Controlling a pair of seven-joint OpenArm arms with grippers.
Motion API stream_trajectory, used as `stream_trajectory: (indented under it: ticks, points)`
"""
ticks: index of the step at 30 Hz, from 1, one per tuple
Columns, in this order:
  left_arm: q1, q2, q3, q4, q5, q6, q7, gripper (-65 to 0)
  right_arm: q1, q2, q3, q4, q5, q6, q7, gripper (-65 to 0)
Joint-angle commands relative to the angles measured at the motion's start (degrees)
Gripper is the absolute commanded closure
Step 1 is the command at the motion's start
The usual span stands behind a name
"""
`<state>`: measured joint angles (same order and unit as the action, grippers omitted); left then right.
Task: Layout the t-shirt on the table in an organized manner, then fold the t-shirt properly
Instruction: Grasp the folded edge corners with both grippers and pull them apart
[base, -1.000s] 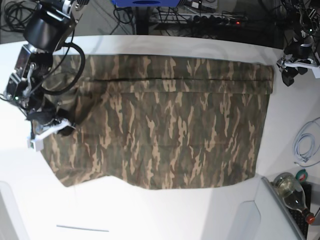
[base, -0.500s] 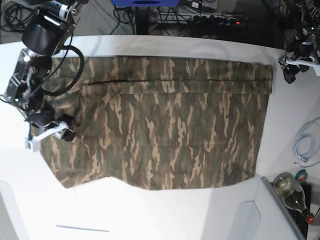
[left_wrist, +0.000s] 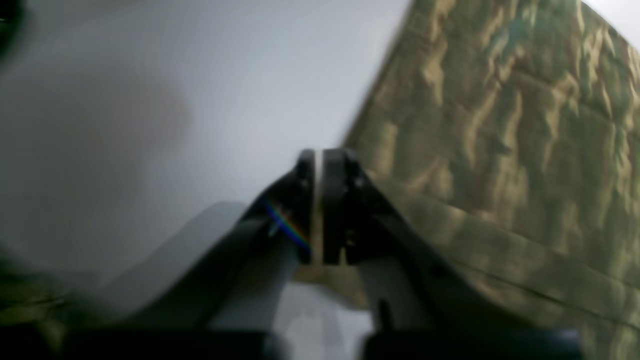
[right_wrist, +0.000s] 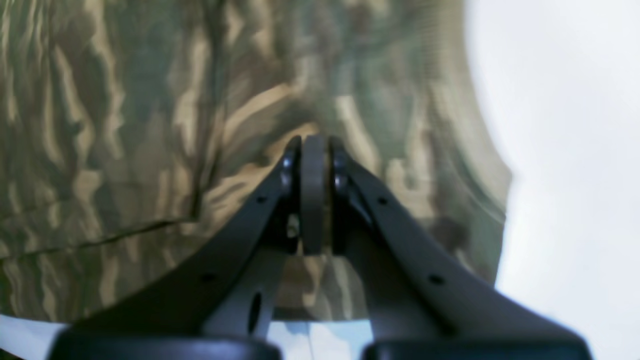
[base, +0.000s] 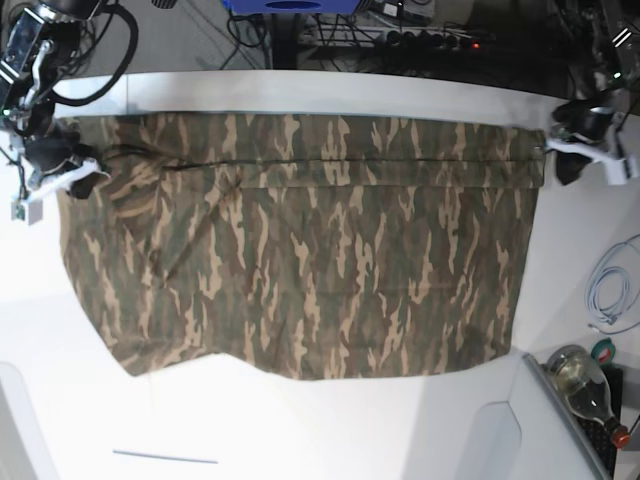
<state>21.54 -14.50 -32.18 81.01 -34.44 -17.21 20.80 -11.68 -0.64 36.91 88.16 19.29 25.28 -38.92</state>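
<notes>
In your base view the t-shirt (base: 300, 245) lay spread flat on the white table (base: 330, 425); your right end effector (base: 55, 172) sat at its far left corner, your left end effector (base: 560, 150) at its far right corner. In your left wrist view the jaws were pressed together at the shirt's edge, over its corner. In your right wrist view the jaws were clamped together over the fabric; whether cloth was pinched you could not tell.
</notes>
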Motion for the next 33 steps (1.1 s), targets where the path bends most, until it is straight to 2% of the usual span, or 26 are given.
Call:
stream_trajectory:
  ticks: [1, 4, 10, 14, 16, 22, 26, 33]
  points:
    - [-0.7, -0.7, 1.0, -1.0, -0.5, -0.3, -0.8, 0.0, -0.2, 0.3, 0.9, 0.9, 0.8, 0.3, 0.6, -0.3]
    - [-3.7, -0.7, 4.1, -7.1, -0.4, -0.3, -2.9, 0.0, -0.1, 0.3, 2.8, -1.9, 0.8, 0.3, 1.2, -0.3]
    - [-4.8, -1.1, 6.3, -14.8, -0.4, -0.1, -8.2, 0.0, 0.4, 0.9, 2.6, -10.2, 0.8, 0.3, 6.8, -0.2]
    - [-5.0, -1.4, 6.0, -17.9, -0.4, -0.1, -9.3, 0.0, 2.1, 3.1, 3.1, -18.3, 0.8, 0.3, 9.2, -0.2]
    - [-5.0, -2.6, 6.4, -19.0, -0.4, -0.1, -9.3, 0.0, 2.4, 3.7, 3.3, -20.4, 0.8, 0.3, 10.0, -0.2]
    - [-4.5, -3.1, 5.9, -19.8, -0.4, -0.2, -9.3, 0.0, -0.1, 3.2, 3.7, -16.6, 0.8, 0.3, 9.8, -0.2]
    - [-4.5, -3.1, 5.9, -19.8, -0.4, -0.2, -9.3, 0.0, -2.5, 1.5, 3.5, -11.1, 0.8, 0.3, 9.6, -0.2]
    - [-4.5, -3.1, 5.8, -15.9, -0.4, -0.2, -8.9, 0.0, -3.7, 0.8, 3.9, -5.8, 0.8, 0.3, 5.3, -0.2]
